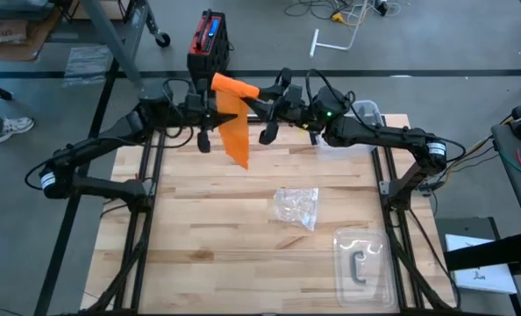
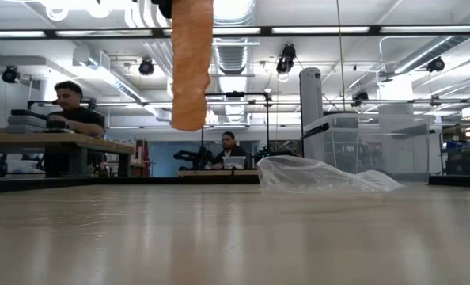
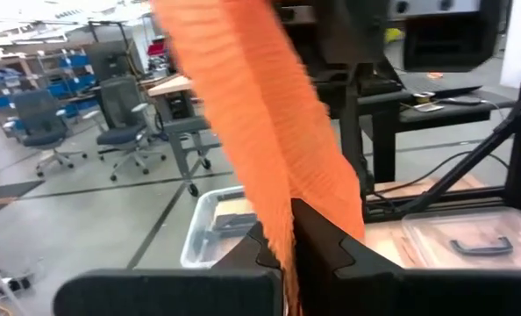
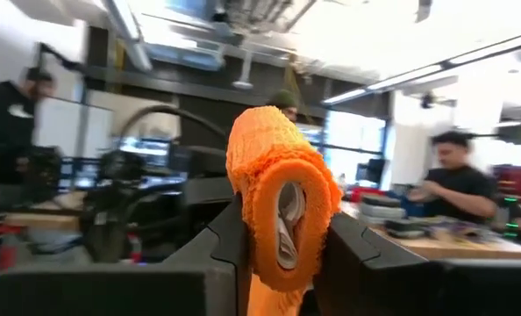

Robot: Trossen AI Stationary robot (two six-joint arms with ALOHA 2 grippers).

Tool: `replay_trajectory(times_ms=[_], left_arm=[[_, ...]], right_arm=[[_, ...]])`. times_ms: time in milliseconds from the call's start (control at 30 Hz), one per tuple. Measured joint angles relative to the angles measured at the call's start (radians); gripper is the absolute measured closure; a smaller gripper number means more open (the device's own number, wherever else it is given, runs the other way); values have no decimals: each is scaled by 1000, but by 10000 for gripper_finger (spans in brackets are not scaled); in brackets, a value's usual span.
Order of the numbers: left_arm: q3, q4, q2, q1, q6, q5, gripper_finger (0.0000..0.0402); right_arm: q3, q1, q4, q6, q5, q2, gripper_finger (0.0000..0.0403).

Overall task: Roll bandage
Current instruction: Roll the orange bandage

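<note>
Both arms are raised over the far edge of the table [image 1: 199,228]; the right gripper [image 4: 278,241] is clamped on the rolled end of the orange bandage [image 1: 234,118], the roll standing between its fingers; the left gripper [image 3: 282,241] is clenched on the loose strip, which hangs down above the wood without touching it; a crumpled plastic wrapper [image 1: 297,207] lies mid-table, a clear box lid [image 1: 366,263] nearer the right front corner.

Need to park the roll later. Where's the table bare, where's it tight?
Bare: the whole left half of the table, left of the crumpled wrapper. Also the front strip between wrapper and clear container lid. Crowded: the far edge, where both claws hold the bandage aloft.
</note>
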Motion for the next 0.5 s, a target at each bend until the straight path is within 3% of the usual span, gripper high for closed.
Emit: replay_trajectory(times_ms=[400,500], left_arm=[[2,17,-67,-15,16,11,400],[3,-30,-83,-15,13,11,383]], right_arm=[[0,0,-66,-156,17,0,327],[0,0,-60,-167,17,-2,325]])
